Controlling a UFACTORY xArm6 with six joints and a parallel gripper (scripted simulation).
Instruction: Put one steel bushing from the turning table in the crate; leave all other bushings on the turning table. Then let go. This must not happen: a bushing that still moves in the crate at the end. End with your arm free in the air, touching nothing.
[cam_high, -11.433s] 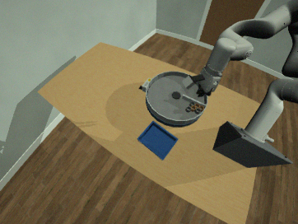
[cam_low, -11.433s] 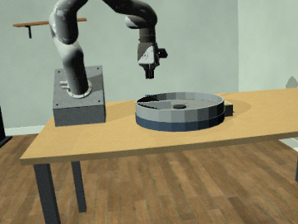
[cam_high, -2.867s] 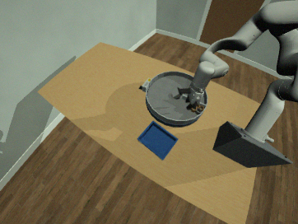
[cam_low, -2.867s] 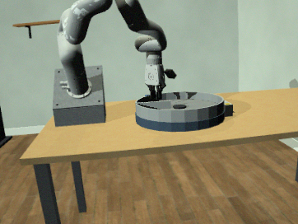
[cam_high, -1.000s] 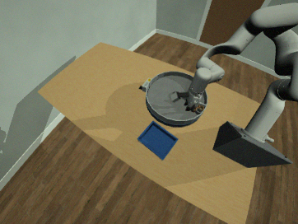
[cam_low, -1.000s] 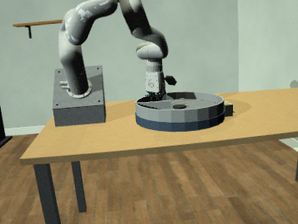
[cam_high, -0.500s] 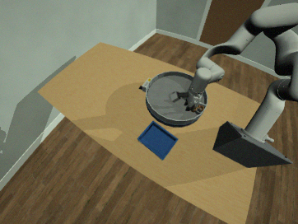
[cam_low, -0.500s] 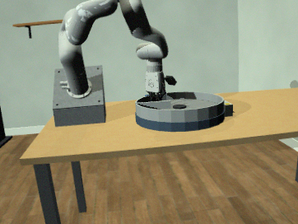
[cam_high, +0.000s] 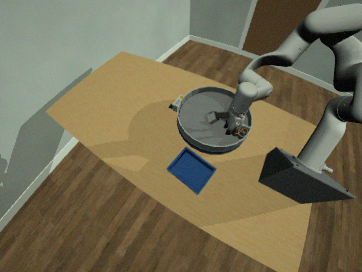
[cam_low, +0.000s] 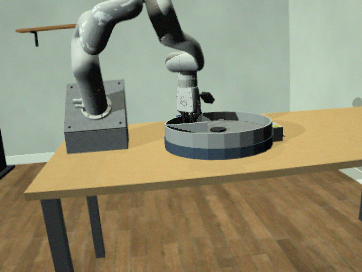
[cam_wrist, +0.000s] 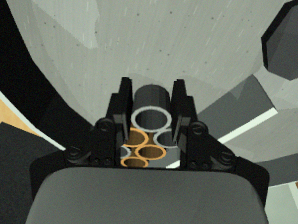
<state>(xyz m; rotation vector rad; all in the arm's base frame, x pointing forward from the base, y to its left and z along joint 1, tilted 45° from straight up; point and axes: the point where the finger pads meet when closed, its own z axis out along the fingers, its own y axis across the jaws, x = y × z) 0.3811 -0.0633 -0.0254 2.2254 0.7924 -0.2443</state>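
Observation:
The round grey turning table (cam_high: 195, 115) (cam_low: 220, 140) (cam_wrist: 150, 40) has a raised wall. My gripper (cam_high: 230, 131) (cam_low: 188, 120) (cam_wrist: 152, 92) points down inside it. In the wrist view its black fingers stand close against both sides of an upright grey steel bushing (cam_wrist: 151, 95); it looks shut on that bushing. Directly beside it stand another steel bushing (cam_wrist: 167, 138), partly behind the right finger, and orange-rimmed bushings (cam_wrist: 151, 152) (cam_high: 243, 131). Part of one more pale ring shows at the left. The blue crate (cam_high: 192, 170) lies apart from the turning table and holds nothing visible.
The turning table has a dark central hub (cam_low: 218, 129) and a thin divider near my gripper. A small box (cam_high: 176, 103) (cam_low: 278, 132) sits against its outer wall. The arm's grey base block (cam_high: 300, 180) (cam_low: 97, 137) stands on the wooden table (cam_high: 100, 100) (cam_low: 140, 172).

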